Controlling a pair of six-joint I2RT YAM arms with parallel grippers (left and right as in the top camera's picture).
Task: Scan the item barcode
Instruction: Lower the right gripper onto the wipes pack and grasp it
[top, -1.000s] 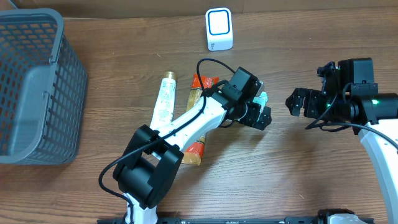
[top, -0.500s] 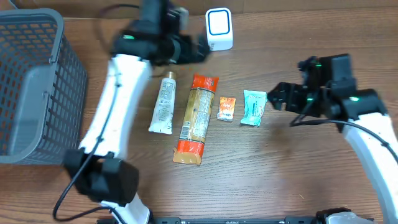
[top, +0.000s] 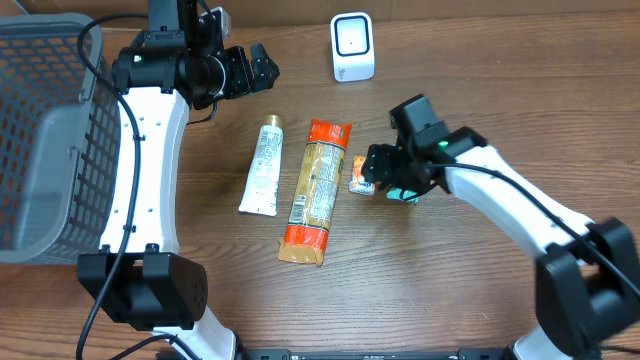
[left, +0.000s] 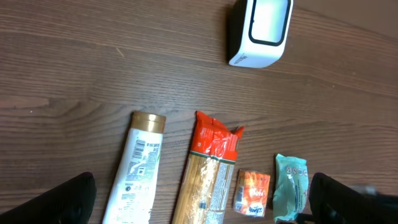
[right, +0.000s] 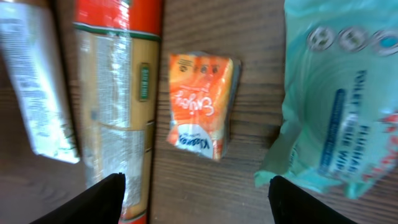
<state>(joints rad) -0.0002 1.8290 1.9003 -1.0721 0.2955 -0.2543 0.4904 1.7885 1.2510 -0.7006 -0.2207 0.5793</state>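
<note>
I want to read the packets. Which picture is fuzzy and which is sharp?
Right wrist view: smeared, the orange packet and teal wipes pack have soft lettering. Left wrist view: sharp, print on the white tube is crisp. Overhead view: sharp, evenly lit.

The table (top: 480, 310) is brown wood with a darker streaked grain. At nine o'clock in the overhead view the basket (top: 60, 150) is grey all over, its walls a fine square mesh. At twelve o'clock the scanner (top: 352, 46) is white, with a dark-rimmed pale window. Near the centre, the tube (top: 263, 166) is white with small dark print and a gold cap. The long packet (top: 316, 190) has red-orange ends and a tan, clear-wrapped middle. The small sachet (top: 362, 175) is orange with white lettering. The soft pack (left: 291, 186) is mint green with blue print. The left arm (top: 150, 150) and right arm (top: 510, 200) have white shells and black joints.
</note>
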